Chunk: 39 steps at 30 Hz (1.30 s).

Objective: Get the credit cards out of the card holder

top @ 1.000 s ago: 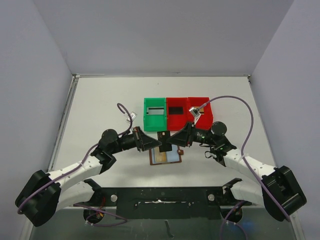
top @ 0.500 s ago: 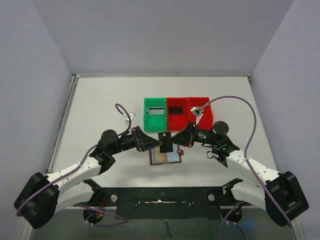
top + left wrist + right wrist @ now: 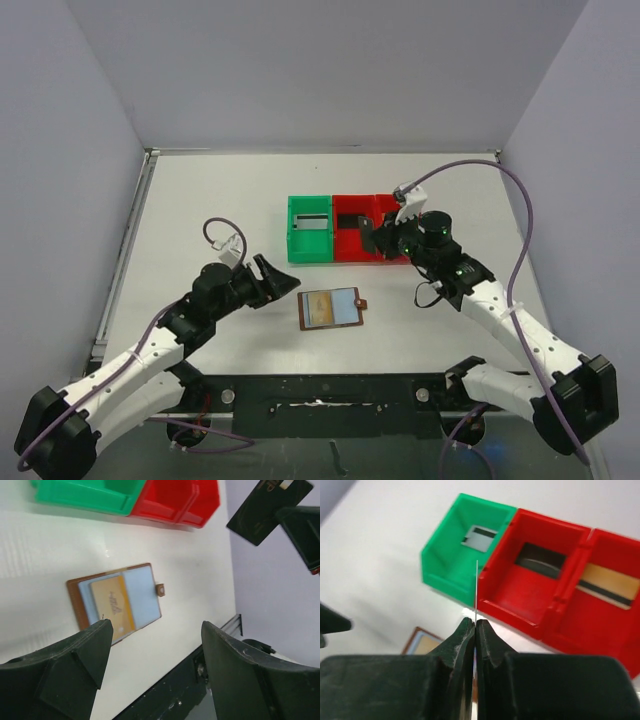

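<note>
Held card [image 3: 263, 511]: broadside left wrist, edge-on right wrist.

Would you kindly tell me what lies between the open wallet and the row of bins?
Nothing: the table between the wallet and the bins is bare, as the top view and the left wrist view both show.

Count key | I am counting card holder [image 3: 331, 308]: one | I am counting credit cards [image 3: 479, 535]: five, namely grey card [image 3: 313, 222] one, dark card [image 3: 265, 507] two, tan card [image 3: 115, 605] two | I am counting green bin [image 3: 300, 246]: one | red bin [image 3: 352, 250]: two
</note>
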{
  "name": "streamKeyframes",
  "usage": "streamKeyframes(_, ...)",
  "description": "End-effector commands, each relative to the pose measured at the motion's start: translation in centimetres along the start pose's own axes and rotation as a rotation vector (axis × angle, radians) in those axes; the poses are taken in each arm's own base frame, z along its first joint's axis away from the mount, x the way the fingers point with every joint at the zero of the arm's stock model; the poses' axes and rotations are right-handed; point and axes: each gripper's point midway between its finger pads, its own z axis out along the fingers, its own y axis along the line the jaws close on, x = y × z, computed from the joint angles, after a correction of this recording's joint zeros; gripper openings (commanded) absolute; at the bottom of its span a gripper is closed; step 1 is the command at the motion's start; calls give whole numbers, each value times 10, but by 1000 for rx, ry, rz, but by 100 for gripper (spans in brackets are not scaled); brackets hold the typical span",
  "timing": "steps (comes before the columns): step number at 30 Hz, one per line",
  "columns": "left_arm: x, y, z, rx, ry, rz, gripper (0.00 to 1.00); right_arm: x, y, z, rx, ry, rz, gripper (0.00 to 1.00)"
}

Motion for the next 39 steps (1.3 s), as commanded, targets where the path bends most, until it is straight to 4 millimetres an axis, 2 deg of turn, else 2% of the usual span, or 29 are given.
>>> streamKeyframes(1, -20, 9, -8, -102, -74, 44, 71, -32, -46, 8, 285, 6, -450, 0)
streamKeyframes(4, -23, 12, -10, -128, -75, 68, 71, -33, -60, 22, 386, 85, -731, 0)
streamKeyframes(5, -23, 13, -10, -136, -74, 76, 72, -32, -68, 27, 422, 120, -783, 0)
streamKeyframes(9, -25, 18, -13, -170, -67, 109, 71, -24, -75, 54, 375, 232, -931, 0)
streamKeyframes(16, -28, 26, -16, -203, -77, 125, 71, -25, -79, 82, 175, 207, -968, 0)
streamKeyframes(21, -30, 25, -15, -182, -81, 138, 71, -29, -70, 93, 52, 156, -1015, 0)
streamKeyframes(25, -33, 25, -15, -178, -88, 144, 71, -37, -65, 99, 25, 154, -1022, 0)
streamKeyframes(28, -33, 26, -14, -177, -88, 143, 71, -33, -60, 104, -24, 163, -1043, 0)
streamKeyframes(33, -37, 27, -13, -179, -85, 145, 72, -20, -71, 116, -48, 201, -1071, 0)
streamKeyframes(39, -43, 31, -14, -189, -102, 139, 71, -20, -78, 126, -111, 229, -1103, 0)
